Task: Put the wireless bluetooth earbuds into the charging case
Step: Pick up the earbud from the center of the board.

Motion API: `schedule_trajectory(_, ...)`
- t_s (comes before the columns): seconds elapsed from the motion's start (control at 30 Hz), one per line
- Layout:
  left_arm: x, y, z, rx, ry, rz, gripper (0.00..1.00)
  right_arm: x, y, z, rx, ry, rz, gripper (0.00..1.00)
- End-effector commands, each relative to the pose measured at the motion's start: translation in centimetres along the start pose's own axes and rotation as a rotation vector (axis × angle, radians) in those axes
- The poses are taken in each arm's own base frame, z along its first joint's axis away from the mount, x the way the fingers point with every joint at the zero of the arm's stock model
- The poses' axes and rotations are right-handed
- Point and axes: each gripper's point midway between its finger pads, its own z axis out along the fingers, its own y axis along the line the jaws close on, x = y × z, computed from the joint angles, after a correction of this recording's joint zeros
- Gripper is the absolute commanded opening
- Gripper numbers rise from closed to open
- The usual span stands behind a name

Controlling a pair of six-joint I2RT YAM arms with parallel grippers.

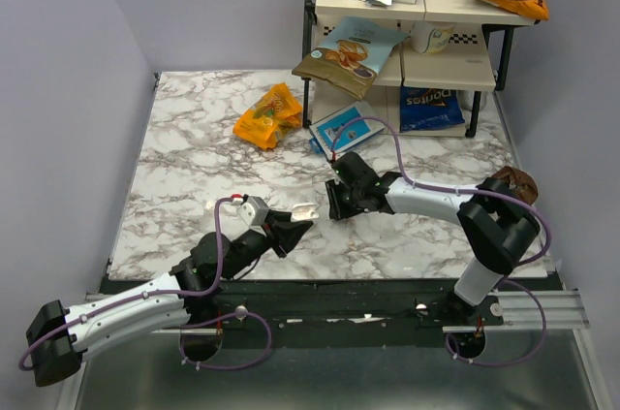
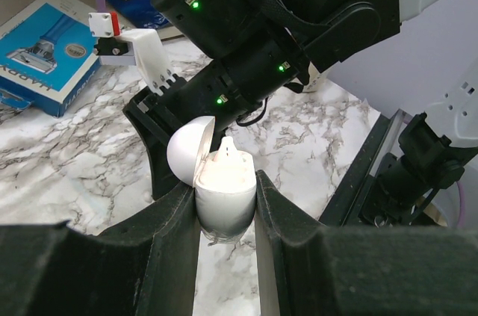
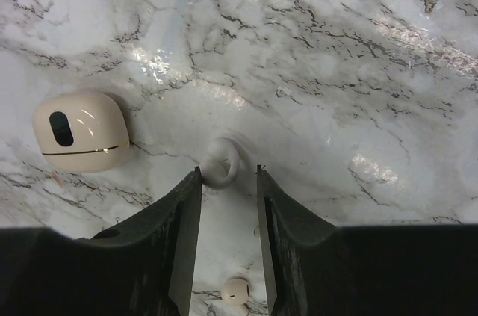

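Clamping the charging case (image 2: 224, 200) between its two fingers, the left gripper (image 1: 295, 226) holds it lid-open above the marble table (image 1: 194, 168), an earbud (image 2: 228, 153) standing in it. Just beyond the case, the right gripper (image 3: 228, 181) points down, fingers slightly apart around a second earbud (image 3: 220, 163). A blue Doritos bag (image 1: 431, 108) lies far behind the case; other writing is unreadable.
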Motion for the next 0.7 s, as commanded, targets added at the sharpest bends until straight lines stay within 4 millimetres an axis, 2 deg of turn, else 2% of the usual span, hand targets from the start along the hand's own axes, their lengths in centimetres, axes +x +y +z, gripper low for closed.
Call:
schedule_trajectory(0.0, 0.25, 0.09, -0.1, -0.004, 0.001, 0.0, 0.0, 0.09, -0.61, 0.88, 0.023, 0.011, -0.006, 0.41)
schedule_trajectory(0.13, 0.33, 0.14, -0.17, -0.005, 0.001, -0.003, 0.0, 0.17, -0.63, 1.02, 0.023, 0.012, -0.001, 0.38)
schedule_trajectory(0.67, 0.42, 0.12, -0.29, -0.003, 0.0, -0.008, 0.0, 0.21, 0.17, 1.11, -0.018, 0.019, 0.007, 0.13)
